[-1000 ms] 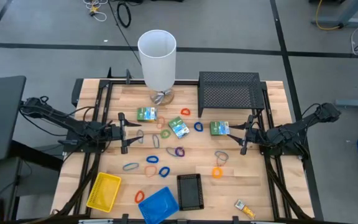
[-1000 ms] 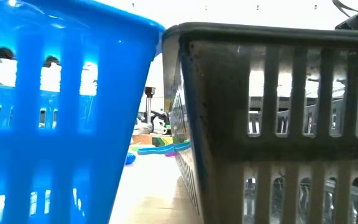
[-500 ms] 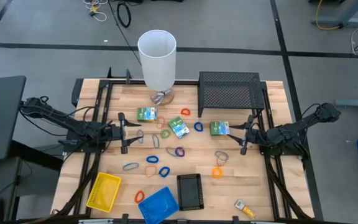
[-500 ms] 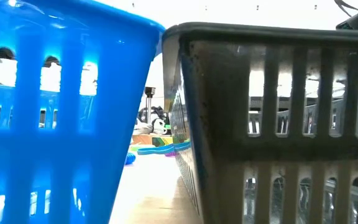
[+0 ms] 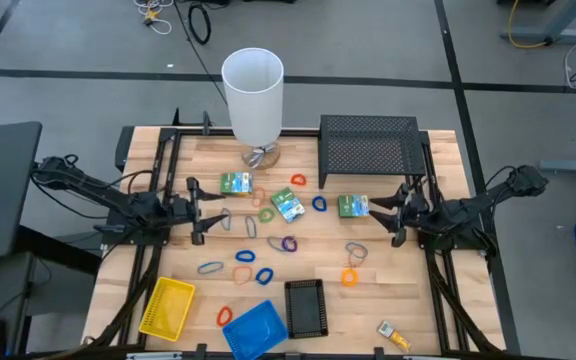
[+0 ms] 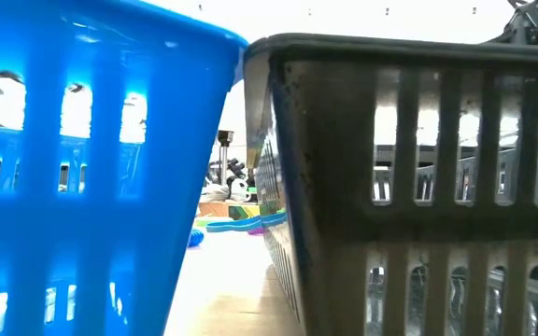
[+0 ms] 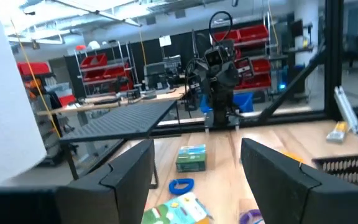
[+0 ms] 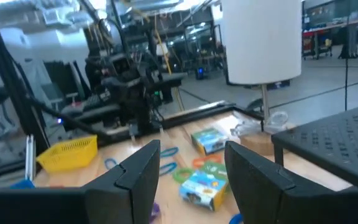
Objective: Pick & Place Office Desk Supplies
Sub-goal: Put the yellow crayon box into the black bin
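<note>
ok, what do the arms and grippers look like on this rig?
Two matching dark, slim jointed arms with black cabling along the links. The left gripper and right gripper each carry two flat, angular black fingers. No visible markings.

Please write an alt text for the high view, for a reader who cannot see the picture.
Seen from above, a wooden table holds scattered coloured rubber bands and three small green boxes, with the left end effector and the right end effector open at opposite sides. Yellow, blue and black trays line the near edge.

Rubber bands point(image 5: 268, 235) mid-table between boxes point(image 5: 236, 183); trays point(image 5: 305, 307) at front edge
</note>
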Robot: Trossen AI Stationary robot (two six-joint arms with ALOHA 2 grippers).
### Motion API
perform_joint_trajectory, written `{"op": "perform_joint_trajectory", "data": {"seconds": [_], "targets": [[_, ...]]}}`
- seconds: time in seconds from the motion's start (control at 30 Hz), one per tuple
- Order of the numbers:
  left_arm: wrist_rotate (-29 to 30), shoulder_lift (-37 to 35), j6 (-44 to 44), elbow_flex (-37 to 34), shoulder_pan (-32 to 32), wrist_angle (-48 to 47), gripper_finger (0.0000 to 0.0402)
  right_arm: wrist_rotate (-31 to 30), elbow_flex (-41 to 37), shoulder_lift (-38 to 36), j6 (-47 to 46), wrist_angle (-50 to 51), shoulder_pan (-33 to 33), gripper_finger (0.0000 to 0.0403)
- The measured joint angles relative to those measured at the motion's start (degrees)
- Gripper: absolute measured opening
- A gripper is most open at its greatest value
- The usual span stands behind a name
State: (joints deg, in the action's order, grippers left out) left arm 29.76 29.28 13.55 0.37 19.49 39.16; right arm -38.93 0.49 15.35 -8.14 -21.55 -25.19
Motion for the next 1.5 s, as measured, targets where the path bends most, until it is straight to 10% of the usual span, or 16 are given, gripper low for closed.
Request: {"op": "perform_joint_trajectory", "data": {"seconds": [0.63,1.5], "targets": [[0.5,0.6,-11.6,1.6,-0.6,0.8,0.0246,8.3,0.0,6.3,-0.6,6.5,4.8,0.019],[-3.5,24.4,-18.7,1.7,-0.7,17.3,0.0246,49.5,22.6,70.8,17.9,-24.7,31.8,0.0189]]}}
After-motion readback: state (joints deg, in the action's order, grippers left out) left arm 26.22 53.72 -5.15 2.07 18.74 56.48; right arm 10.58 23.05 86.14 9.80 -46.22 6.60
